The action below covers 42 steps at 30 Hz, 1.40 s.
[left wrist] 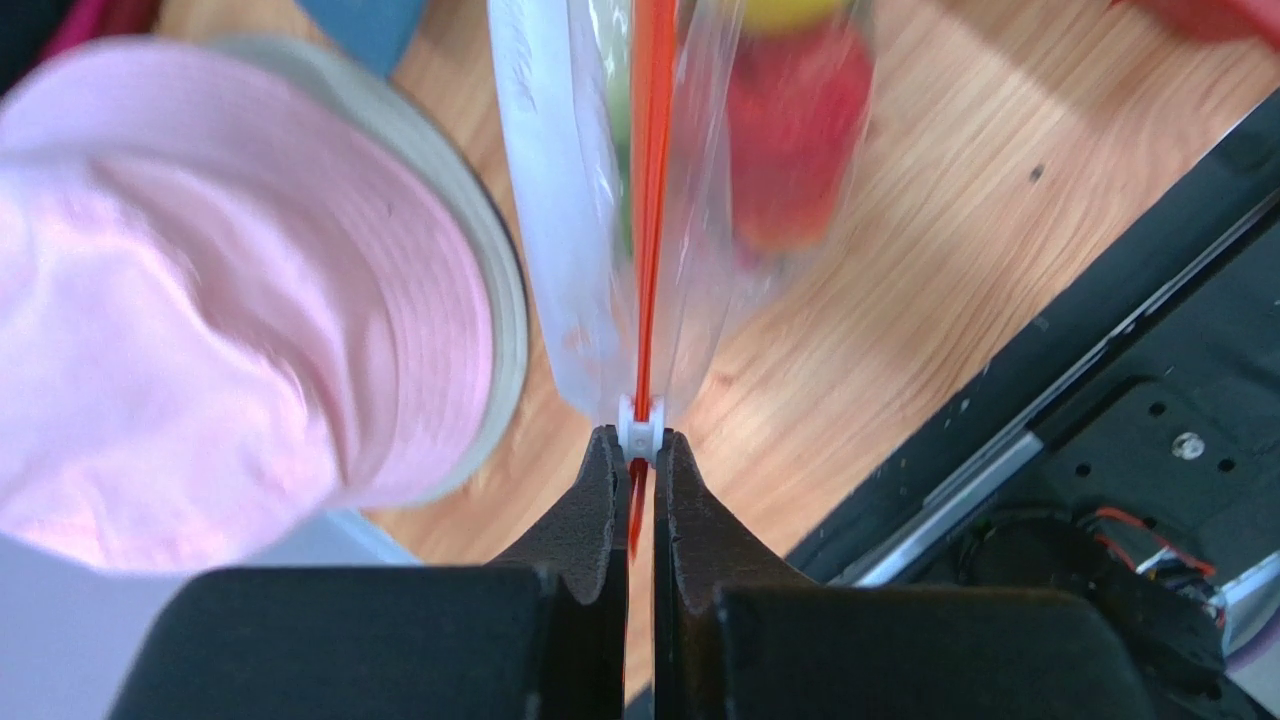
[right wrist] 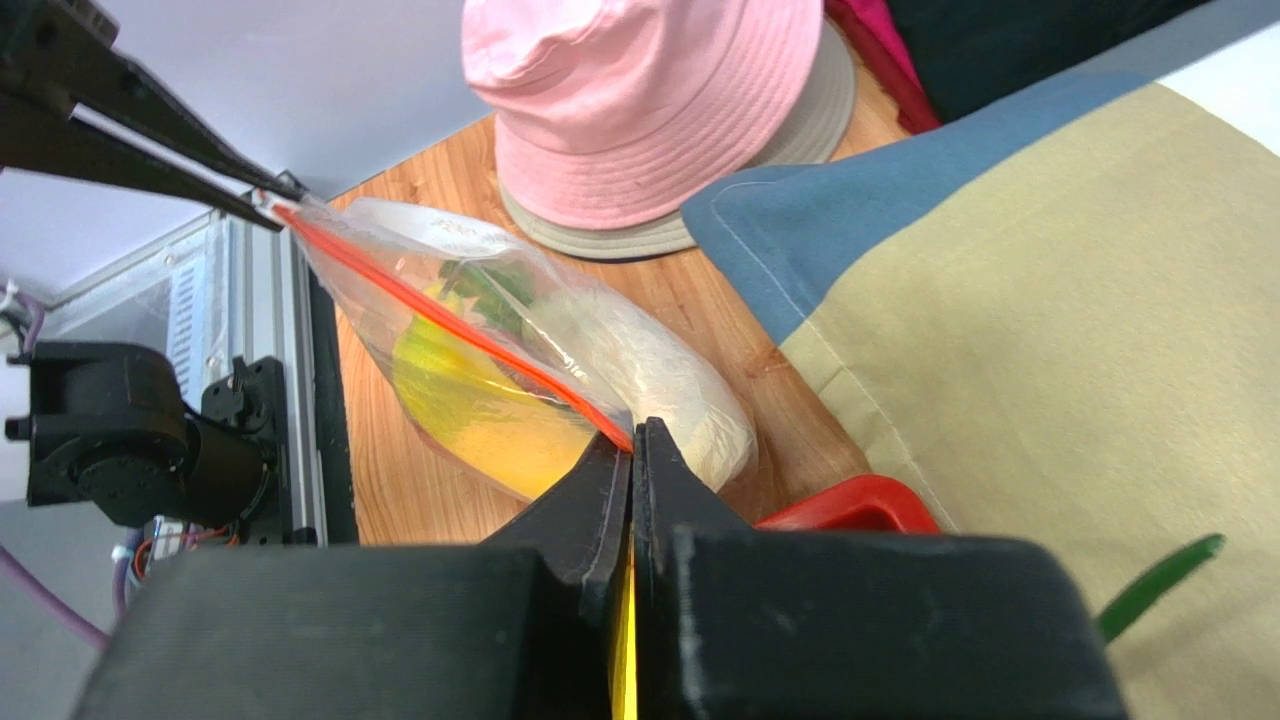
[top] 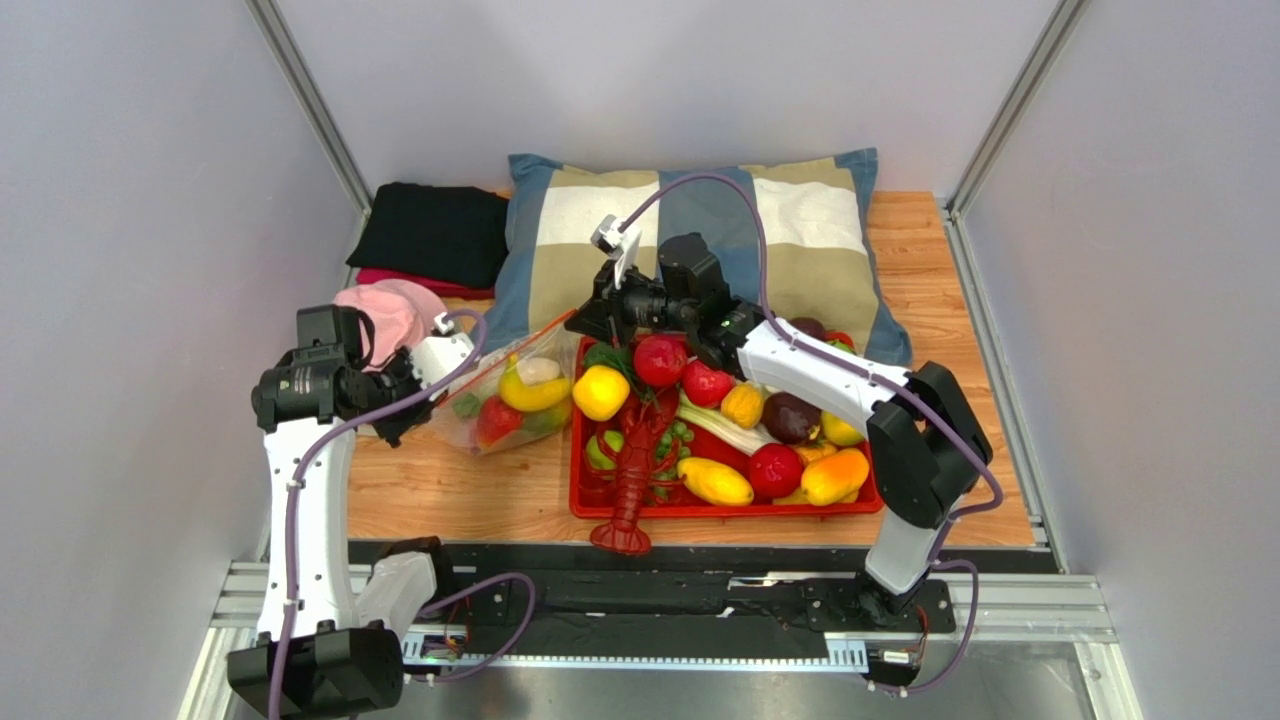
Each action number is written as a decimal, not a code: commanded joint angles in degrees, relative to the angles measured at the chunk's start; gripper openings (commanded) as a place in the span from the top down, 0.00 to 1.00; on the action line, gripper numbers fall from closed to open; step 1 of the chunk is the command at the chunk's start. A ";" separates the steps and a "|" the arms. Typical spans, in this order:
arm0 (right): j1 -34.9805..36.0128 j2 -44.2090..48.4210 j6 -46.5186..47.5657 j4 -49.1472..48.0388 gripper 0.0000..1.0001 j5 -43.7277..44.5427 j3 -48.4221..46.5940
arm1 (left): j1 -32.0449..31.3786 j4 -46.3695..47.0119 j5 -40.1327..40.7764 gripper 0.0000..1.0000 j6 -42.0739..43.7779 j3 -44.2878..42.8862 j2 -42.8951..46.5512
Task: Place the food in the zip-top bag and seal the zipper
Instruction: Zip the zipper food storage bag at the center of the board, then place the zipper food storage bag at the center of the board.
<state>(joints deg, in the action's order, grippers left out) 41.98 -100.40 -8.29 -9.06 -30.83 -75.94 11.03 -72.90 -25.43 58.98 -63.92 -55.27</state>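
The clear zip-top bag [top: 507,399] hangs stretched between my two grippers, left of the red tray. It holds toy food: a yellow banana [top: 534,393], a red piece and green pieces. The orange-red zipper [right wrist: 451,327] runs taut along its mouth. My left gripper [left wrist: 642,444] is shut on the zipper's left end, with the white slider [left wrist: 640,428] at its fingertips. My right gripper [right wrist: 633,438] is shut on the zipper's right end. More toy food [top: 718,423] and a red lobster [top: 636,477] lie in the tray.
The red tray [top: 726,510] sits at centre right. A pink hat [top: 385,318] lies just behind the left gripper. A checked pillow [top: 706,225] and black cloth [top: 433,228] lie at the back. A black rail runs along the near edge.
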 commanded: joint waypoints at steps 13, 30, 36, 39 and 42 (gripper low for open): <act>-2.43 -4.19 -5.50 -3.50 1.00 -0.72 -9.31 | 3.74 -16.73 -6.97 1.00 4.55 -4.62 4.03; 4.87 -16.92 -9.45 -7.02 1.00 -11.79 -24.69 | -0.74 -23.16 -26.95 1.00 12.04 -5.96 8.16; 4.61 -18.87 -12.63 -10.89 1.00 -14.96 -22.59 | -4.69 -19.13 -27.40 1.00 9.50 0.44 3.68; 3.20 -17.47 -11.05 -10.81 1.00 -14.70 -18.99 | -8.20 -13.59 -26.42 1.00 5.90 3.35 -0.53; 1.45 -16.06 -8.07 -8.70 0.91 -15.05 -16.70 | -10.67 -9.55 -26.86 0.96 3.07 4.33 -3.43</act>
<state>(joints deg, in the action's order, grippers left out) 45.80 -119.74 -19.00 -15.75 -43.90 -94.61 3.09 -78.04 -49.50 65.36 -60.58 -56.03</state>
